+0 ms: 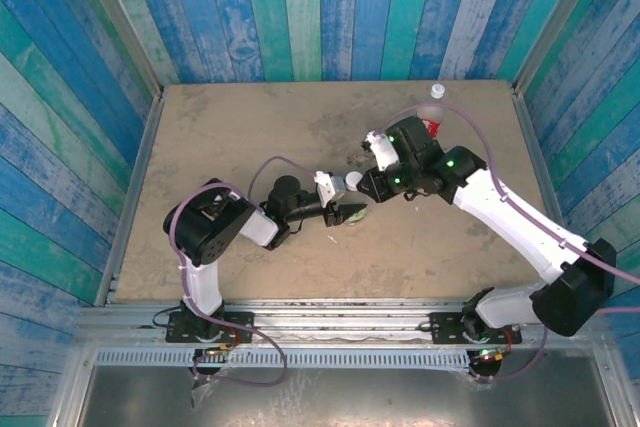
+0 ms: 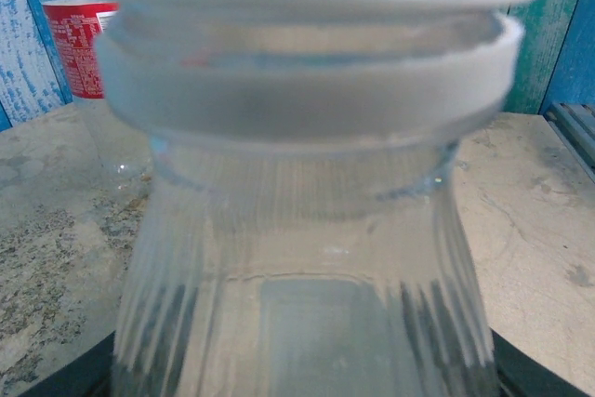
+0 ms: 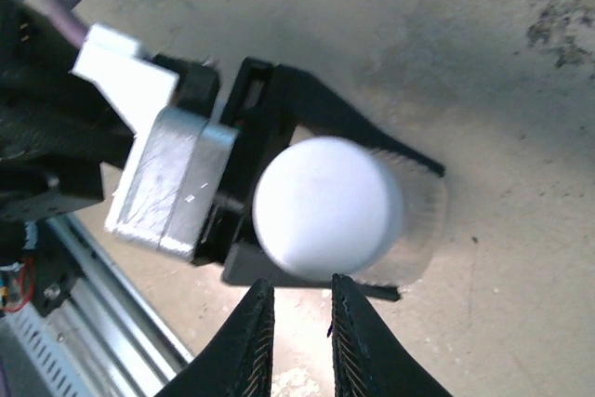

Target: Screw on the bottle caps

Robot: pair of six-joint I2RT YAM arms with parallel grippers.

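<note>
Just beyond right pincer (image 3: pixel 300 287) — white cap (image 3: pixel 327 206), on bottle (image 2: pixel 297 276).

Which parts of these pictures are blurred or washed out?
Left wrist view: the clear ribbed plastic bottle sits very near, its neck blurred; the red-labelled bottle behind is sharper. Right wrist view: the round white plastic cap glares, featureless. Top external view: evenly lit, sharp.

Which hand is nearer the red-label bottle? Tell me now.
Right. The right hand hangs by the capped bottle's top, to the near left of the red bottle. The left hand, gripping that capped bottle, lies farther left.
</note>
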